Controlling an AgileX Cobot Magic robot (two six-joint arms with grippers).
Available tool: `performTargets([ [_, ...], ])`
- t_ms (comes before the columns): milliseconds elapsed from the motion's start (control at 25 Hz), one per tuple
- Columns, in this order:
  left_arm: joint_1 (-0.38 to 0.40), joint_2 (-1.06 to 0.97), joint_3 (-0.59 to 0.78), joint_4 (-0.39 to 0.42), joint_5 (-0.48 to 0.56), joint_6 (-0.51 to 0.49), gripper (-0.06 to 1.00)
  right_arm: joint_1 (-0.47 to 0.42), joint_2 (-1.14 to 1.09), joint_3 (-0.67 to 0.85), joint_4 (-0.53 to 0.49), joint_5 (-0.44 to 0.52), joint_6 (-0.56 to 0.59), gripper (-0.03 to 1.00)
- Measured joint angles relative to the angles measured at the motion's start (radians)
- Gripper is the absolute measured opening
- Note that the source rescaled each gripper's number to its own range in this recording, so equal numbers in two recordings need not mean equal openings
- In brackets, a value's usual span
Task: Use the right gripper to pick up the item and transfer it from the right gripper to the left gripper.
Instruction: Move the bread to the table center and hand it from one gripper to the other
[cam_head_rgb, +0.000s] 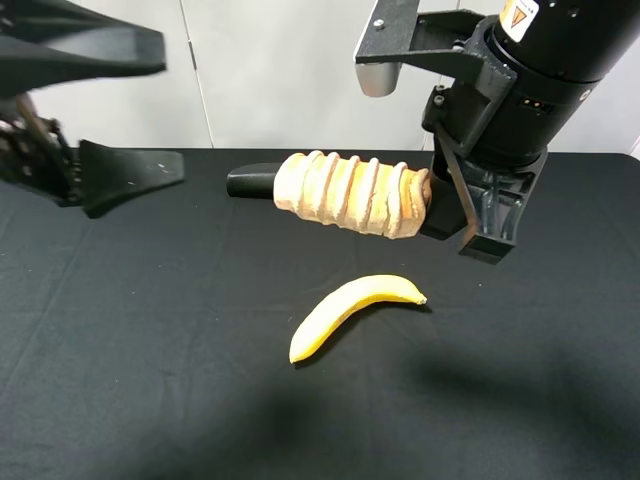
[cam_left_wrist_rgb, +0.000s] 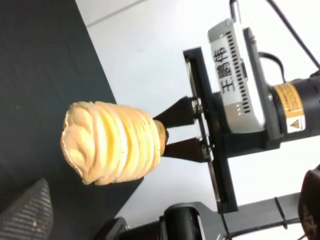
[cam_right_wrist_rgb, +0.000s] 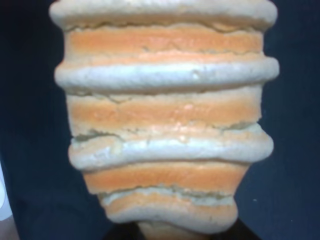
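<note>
My right gripper (cam_head_rgb: 437, 208) is shut on the right end of the item (cam_head_rgb: 352, 193), a tan ridged loaf, and holds it level in the air above the black table. My left gripper (cam_head_rgb: 172, 110) is open, its jaws wide apart, to the left of the loaf's free end and well clear of it. In the left wrist view the loaf (cam_left_wrist_rgb: 110, 142) points end-on toward the camera, with the right gripper (cam_left_wrist_rgb: 167, 136) pinching its far end. In the right wrist view the loaf (cam_right_wrist_rgb: 165, 120) fills the frame.
A yellow banana (cam_head_rgb: 355, 312) lies on the black table (cam_head_rgb: 150, 330) below the loaf. A black oblong case (cam_head_rgb: 252, 181) lies behind the loaf's left end. A white wall stands behind the table's far edge.
</note>
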Motion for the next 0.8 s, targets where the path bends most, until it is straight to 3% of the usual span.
performTargets([
  [200, -0.089, 0.113, -0.001, -0.066, -0.001, 0.078, 0.98, 0.0, 0.0, 0.0, 0.006, 0.0, 0.0, 0.0],
  [400, -0.146, 0.21, -0.025, -0.077, -0.002, 0.101, 0.98, 0.0, 0.0, 0.0, 0.006, 0.0, 0.0, 0.0],
  [800, -0.163, 0.273, -0.055, -0.084, 0.02, 0.102, 0.98, 0.0, 0.0, 0.0, 0.006, 0.0, 0.0, 0.0],
])
